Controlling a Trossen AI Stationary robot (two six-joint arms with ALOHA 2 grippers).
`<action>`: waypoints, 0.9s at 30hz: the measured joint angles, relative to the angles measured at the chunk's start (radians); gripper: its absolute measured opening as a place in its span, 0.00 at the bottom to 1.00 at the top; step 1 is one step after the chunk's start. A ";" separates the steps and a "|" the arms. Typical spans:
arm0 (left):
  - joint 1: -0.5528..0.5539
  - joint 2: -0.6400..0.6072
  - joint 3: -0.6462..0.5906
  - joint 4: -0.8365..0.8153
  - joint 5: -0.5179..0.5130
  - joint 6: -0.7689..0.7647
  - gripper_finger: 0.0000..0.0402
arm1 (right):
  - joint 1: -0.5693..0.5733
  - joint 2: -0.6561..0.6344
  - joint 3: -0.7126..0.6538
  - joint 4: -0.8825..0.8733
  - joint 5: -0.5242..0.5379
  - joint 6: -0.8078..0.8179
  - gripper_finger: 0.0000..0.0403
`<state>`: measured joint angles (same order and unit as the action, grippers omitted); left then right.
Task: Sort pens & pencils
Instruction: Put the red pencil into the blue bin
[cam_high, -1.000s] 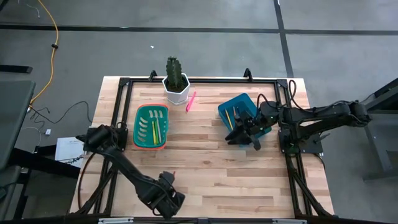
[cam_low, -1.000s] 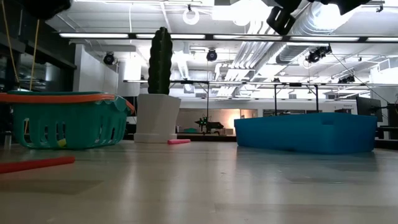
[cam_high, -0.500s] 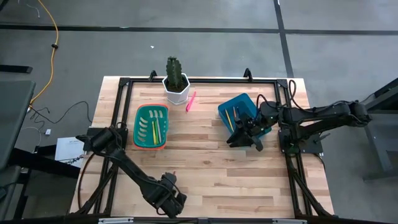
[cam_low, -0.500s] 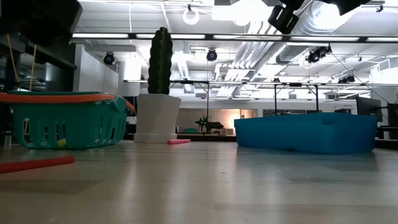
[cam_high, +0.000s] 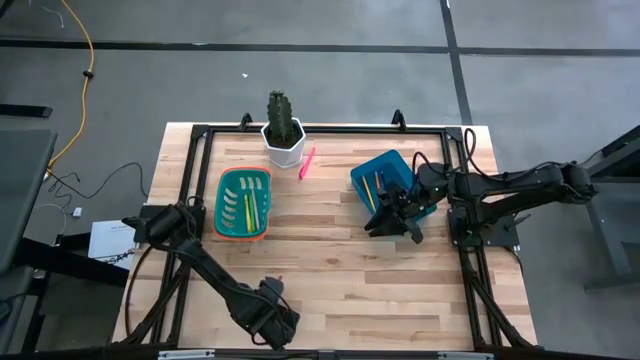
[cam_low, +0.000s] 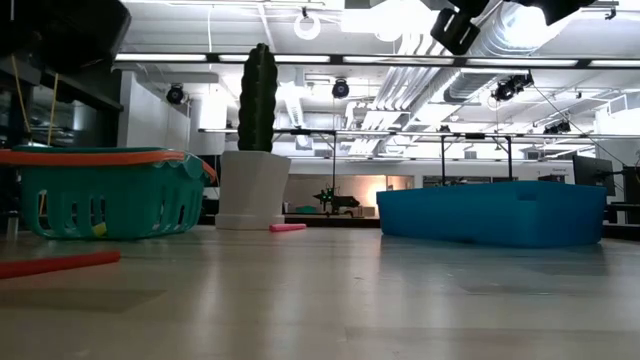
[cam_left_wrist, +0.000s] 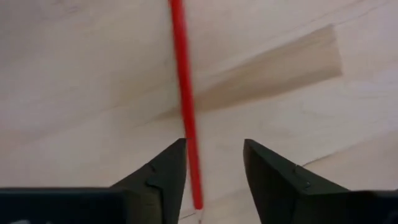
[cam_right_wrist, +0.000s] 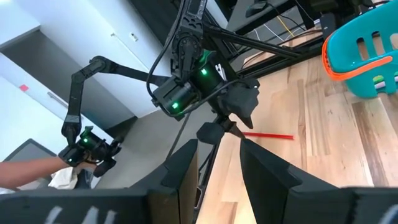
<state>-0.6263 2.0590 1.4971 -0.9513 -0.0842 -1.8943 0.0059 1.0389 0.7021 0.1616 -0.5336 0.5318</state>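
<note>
A thin red pencil (cam_left_wrist: 183, 93) lies flat on the wood near the table's front edge; it also shows in the low view (cam_low: 60, 264). My left gripper (cam_left_wrist: 214, 149) points down over it and is open. The pencil's near end runs between the fingers, close beside one of them. A hot-pink pen (cam_high: 307, 162) lies on the table beside the cactus pot. The green basket (cam_high: 244, 203) holds yellow and green pens. The blue bin (cam_high: 382, 180) holds a yellow-orange pencil. My right gripper (cam_right_wrist: 217, 146) waits open by the blue bin (cam_high: 390, 222), holding nothing.
A cactus in a white pot (cam_high: 282, 128) stands at the far edge, between the basket and the pink pen. Bare wood lies between the basket, the bin and the front edge. A black frame (cam_high: 330, 128) runs around the tabletop.
My left arm has come down a little toward the table over the red pencil, which has stayed where it lay. My right arm has kept still.
</note>
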 joint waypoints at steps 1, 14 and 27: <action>0.003 0.000 0.000 -0.008 0.009 -0.001 0.37 | 0.000 0.000 0.000 0.000 0.000 -0.006 0.27; 0.034 0.000 0.000 -0.051 0.044 0.034 0.28 | -0.053 0.000 0.000 -0.002 -0.028 -0.014 0.27; 0.053 0.000 0.000 -0.072 0.050 0.091 0.27 | -0.092 0.000 0.000 -0.003 -0.054 -0.017 0.27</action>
<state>-0.5735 2.0586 1.4971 -1.0232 -0.0340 -1.8034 -0.0856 1.0393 0.7021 0.1589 -0.5873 0.5147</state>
